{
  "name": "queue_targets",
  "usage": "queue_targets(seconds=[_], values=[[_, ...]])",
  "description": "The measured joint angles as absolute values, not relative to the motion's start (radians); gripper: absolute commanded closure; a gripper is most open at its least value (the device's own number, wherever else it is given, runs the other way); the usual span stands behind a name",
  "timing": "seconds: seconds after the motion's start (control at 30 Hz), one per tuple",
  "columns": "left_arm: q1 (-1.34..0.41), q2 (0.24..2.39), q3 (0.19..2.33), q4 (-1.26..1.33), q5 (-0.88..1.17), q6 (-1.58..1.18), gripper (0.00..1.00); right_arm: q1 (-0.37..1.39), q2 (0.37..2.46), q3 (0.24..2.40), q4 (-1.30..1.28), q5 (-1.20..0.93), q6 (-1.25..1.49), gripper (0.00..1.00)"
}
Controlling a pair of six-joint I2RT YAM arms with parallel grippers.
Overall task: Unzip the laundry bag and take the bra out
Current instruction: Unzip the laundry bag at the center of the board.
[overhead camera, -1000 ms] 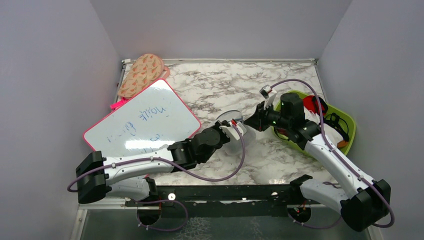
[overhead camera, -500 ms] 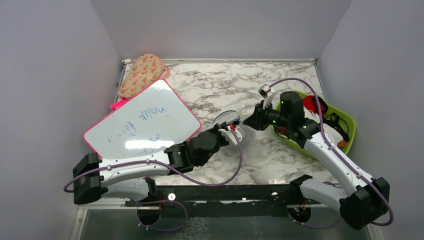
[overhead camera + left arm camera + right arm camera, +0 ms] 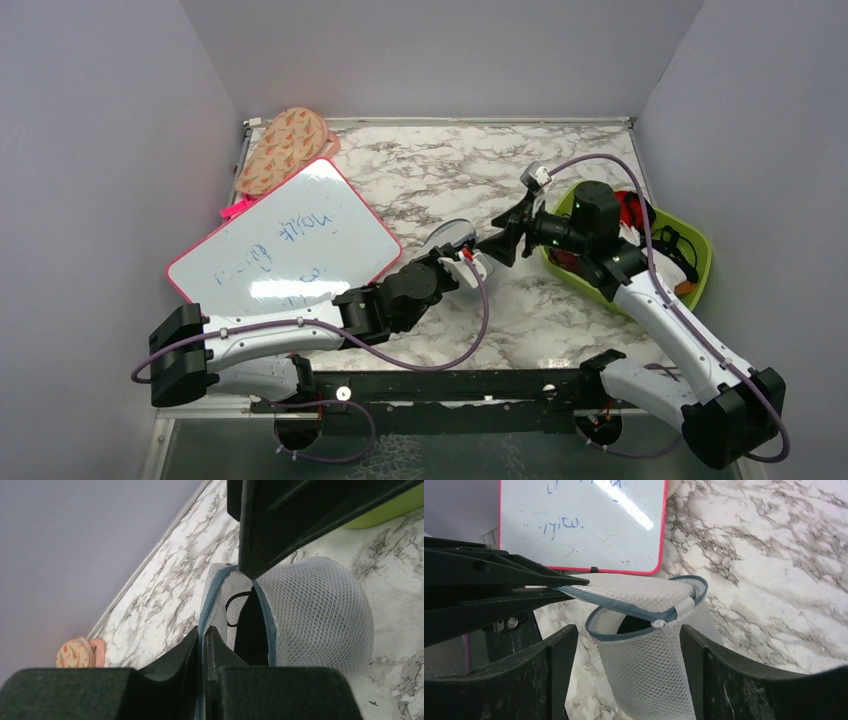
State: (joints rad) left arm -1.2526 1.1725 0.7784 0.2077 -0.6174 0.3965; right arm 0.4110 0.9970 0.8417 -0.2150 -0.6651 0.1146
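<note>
The laundry bag [image 3: 320, 615] is a white mesh drum with a blue-grey zipper rim, standing mid-table and partly unzipped. Its lid flap [image 3: 634, 592] is lifted off the rim. My left gripper [image 3: 205, 636] is shut on the zipper edge of that flap and shows in the top view too [image 3: 470, 262]. The bra [image 3: 250, 630] is a black fabric inside the gap. My right gripper [image 3: 626, 630] is open, one finger on each side of the bag, touching nothing. The white zipper pull [image 3: 658, 624] hangs free between the fingers.
A pink-framed whiteboard [image 3: 285, 240] lies left of the bag. A patterned oven mitt [image 3: 285, 150] sits at the back left. A lime-green tray [image 3: 695, 250] holding a red cloth [image 3: 628, 208] stands under the right arm's wrist.
My right gripper has gone from shut to open and drawn back a little to the right of the bag. The left gripper keeps its hold on the flap.
</note>
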Motion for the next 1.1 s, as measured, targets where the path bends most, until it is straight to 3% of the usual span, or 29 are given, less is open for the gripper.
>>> queue_targets(seconds=[0.33, 0.53, 0.93, 1.1], values=[[-1.252, 1.172, 0.778, 0.205, -0.617, 0.396, 1.00, 0.444, 1.023, 0.630, 0.117, -0.802, -0.054, 0.27], [-1.253, 1.172, 0.778, 0.200, -0.617, 0.396, 1.00, 0.446, 1.024, 0.610, 0.244, -0.809, -0.200, 0.28], [-1.253, 1.172, 0.792, 0.186, -0.614, 0.393, 1.00, 0.465, 1.140, 0.615, 0.365, -0.933, -0.397, 0.50], [-1.253, 1.173, 0.804, 0.165, -0.610, 0.387, 1.00, 0.502, 1.192, 0.656, 0.379, -0.947, -0.451, 0.51]])
